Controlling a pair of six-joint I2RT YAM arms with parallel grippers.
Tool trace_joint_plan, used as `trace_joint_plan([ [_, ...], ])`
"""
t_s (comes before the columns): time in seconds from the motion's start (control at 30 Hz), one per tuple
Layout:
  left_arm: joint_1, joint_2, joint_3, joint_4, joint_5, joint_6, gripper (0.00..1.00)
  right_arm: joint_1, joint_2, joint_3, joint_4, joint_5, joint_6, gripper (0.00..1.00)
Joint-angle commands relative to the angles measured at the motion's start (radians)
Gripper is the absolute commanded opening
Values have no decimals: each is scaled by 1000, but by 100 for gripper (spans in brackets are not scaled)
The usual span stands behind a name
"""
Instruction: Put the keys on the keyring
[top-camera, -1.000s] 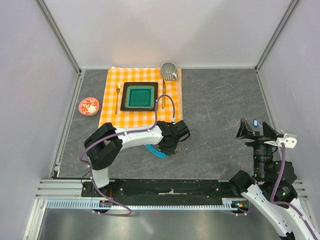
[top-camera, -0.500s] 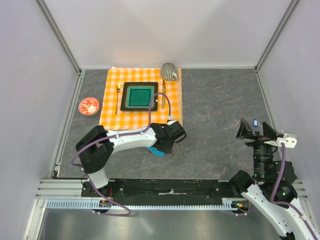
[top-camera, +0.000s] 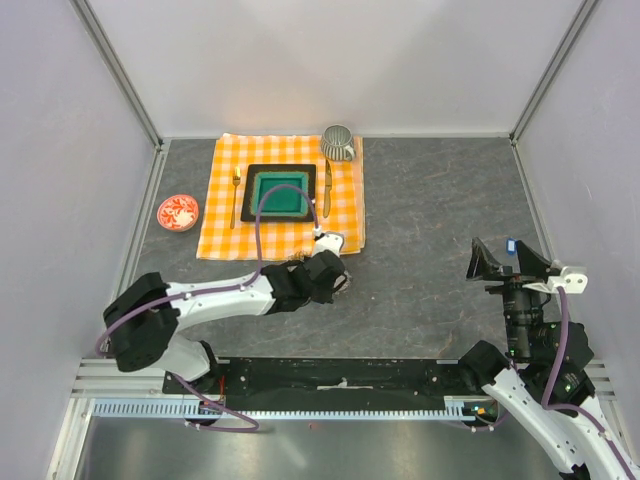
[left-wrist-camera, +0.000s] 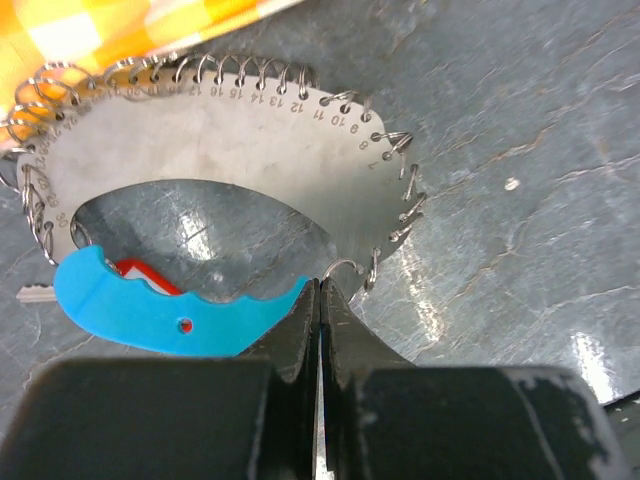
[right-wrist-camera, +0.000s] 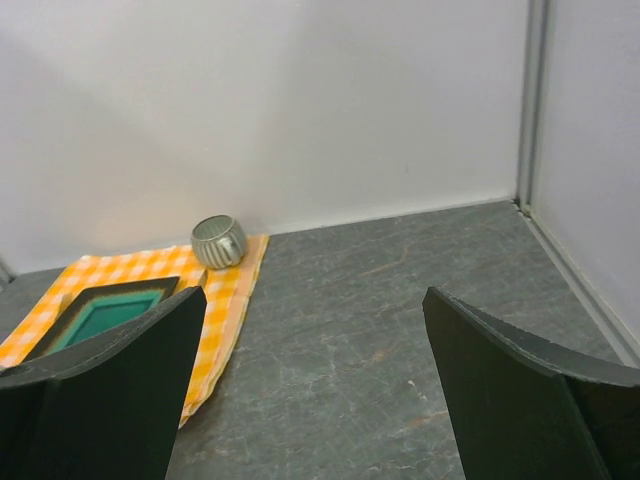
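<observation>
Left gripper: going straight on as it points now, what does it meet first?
The keyring: the shut left gripper has its tips at the inner rim, by a wire loop; contact unclear. The blue tag lies just left of that line.

flat silvery metal keyring (left-wrist-camera: 200, 140): brushed, dull sheen, bright wire loops at rim | curved blue tag (left-wrist-camera: 170, 315): smooth matt plastic | dark grey worktop (left-wrist-camera: 520, 150): stone-look, veined, slightly glossy | orange-and-white checked mat (left-wrist-camera: 120, 20): woven cloth | left end effector (left-wrist-camera: 318, 285): black matt plastic
</observation>
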Motion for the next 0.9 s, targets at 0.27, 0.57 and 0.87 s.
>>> trace_joint_plan([
  [0.27, -28, -301, -220, 538, 15, 300, 2, 7, 239, 162, -123, -574, 102, 98],
  [0.57, -64, -467, -310, 649, 83, 476, 2, 7, 426, 125, -91, -724, 266, 98],
  [0.87, -64, -491, -379, 730, 203, 565, 2, 6, 547, -22, 89, -981, 128, 98],
])
